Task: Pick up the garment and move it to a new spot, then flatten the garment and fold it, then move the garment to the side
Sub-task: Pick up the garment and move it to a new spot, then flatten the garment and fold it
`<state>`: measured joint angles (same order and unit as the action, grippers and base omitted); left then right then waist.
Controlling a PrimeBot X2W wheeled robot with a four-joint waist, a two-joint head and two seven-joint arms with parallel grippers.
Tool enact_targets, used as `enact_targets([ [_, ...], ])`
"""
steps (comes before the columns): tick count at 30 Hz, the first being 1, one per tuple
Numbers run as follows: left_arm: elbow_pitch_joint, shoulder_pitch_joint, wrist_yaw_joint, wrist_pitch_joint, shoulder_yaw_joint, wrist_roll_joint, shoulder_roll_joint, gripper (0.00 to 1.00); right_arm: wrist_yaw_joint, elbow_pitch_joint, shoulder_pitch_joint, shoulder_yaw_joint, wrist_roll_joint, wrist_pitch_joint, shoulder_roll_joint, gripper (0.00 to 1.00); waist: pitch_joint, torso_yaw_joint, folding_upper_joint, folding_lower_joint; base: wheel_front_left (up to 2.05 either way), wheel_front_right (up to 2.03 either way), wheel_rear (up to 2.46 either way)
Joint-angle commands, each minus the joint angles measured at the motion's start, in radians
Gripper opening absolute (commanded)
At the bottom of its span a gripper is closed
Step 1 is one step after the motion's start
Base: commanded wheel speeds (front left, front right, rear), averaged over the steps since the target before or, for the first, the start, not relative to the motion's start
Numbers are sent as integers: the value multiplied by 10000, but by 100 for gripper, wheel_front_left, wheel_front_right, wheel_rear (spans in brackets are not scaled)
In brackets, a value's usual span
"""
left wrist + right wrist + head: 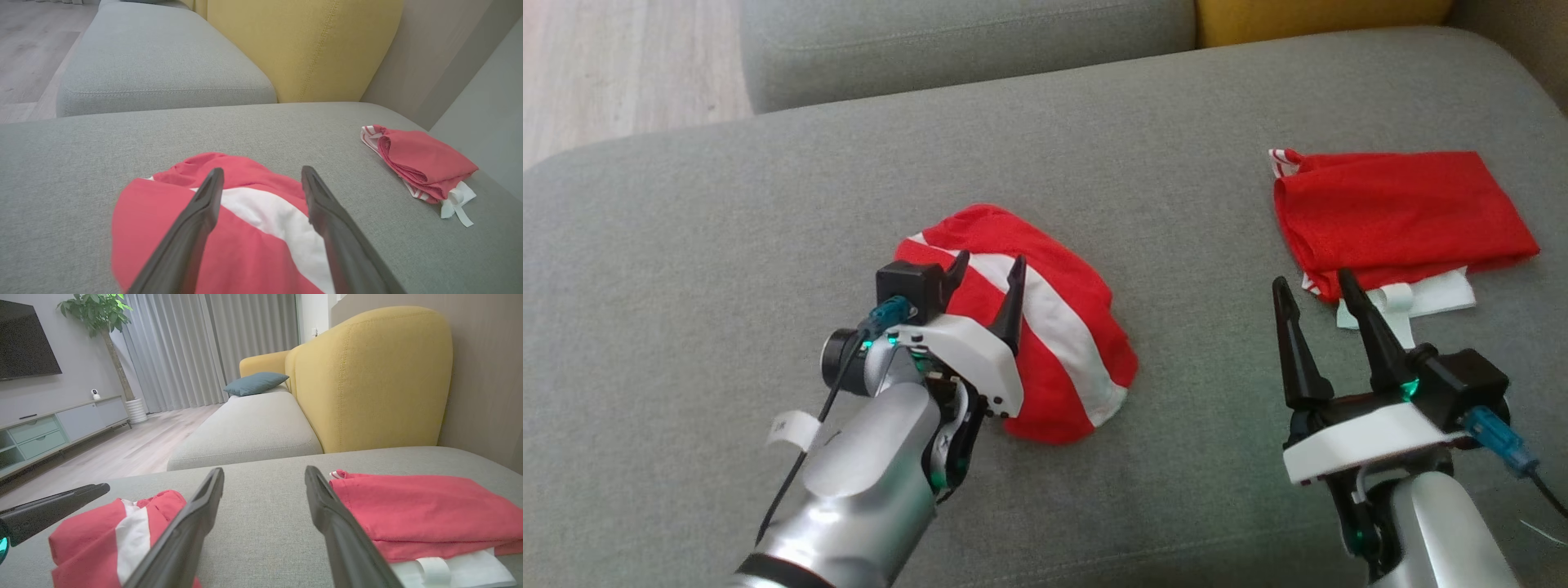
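A crumpled red garment with a white stripe (1045, 327) (245, 228) (106, 535) lies in a heap on the grey cushion, left of centre. My left gripper (988, 273) (261, 175) hovers over its near-left part, jaws open, nothing between the fingers. My right gripper (1311, 286) (264, 473) is open at the lower right, its tips near the front edge of a folded red garment (1396, 216) (421, 510) (421, 163) with white trim.
The grey seat cushion (768, 204) spans the head view. Behind it sits a second grey cushion (964, 49) and a yellow backrest (302, 45). Wooden floor (613, 65) lies beyond the far-left edge. A grey wall panel (486, 110) borders the right side.
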<state>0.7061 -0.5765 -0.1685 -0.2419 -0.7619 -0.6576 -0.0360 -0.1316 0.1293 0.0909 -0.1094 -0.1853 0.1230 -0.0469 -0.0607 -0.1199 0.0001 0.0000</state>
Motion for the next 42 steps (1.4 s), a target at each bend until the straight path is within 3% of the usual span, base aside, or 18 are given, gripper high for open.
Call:
enact_targets([
  [1,-241,-425,-53,-176,390,-50,-146,100,9,-284,262,-243,-64,40,-34,100,5,52,-1,0,0,0,0],
  [6,-612,-362,9,-194,796,411,-463,100,9,-153,166,-127,-39,54,-34,100,152,558,-1,0,0,0,0],
  [13,-2071,391,358,-197,1281,1553,-1522,100,9,109,-2,21,-38,69,-34,100,462,1577,-1,0,0,0,0],
  [21,-4104,2586,20,-198,2442,2437,-2468,100,9,491,-394,67,-138,231,-34,100,621,2366,-1,0,0,0,0],
  [27,-4759,3757,-50,-198,3245,2608,-2329,100,9,724,-530,20,-154,310,-34,100,622,2473,-1,0,0,0,0],
  [33,-4842,3973,287,-198,3578,2987,-2036,100,9,934,-674,-390,-204,142,-34,100,538,2635,-1,0,0,0,0],
  [42,-4505,3940,726,-198,3909,3272,-1649,100,9,2183,-744,-1042,260,-765,-63,100,150,2960,-1,0,0,0,0],
])
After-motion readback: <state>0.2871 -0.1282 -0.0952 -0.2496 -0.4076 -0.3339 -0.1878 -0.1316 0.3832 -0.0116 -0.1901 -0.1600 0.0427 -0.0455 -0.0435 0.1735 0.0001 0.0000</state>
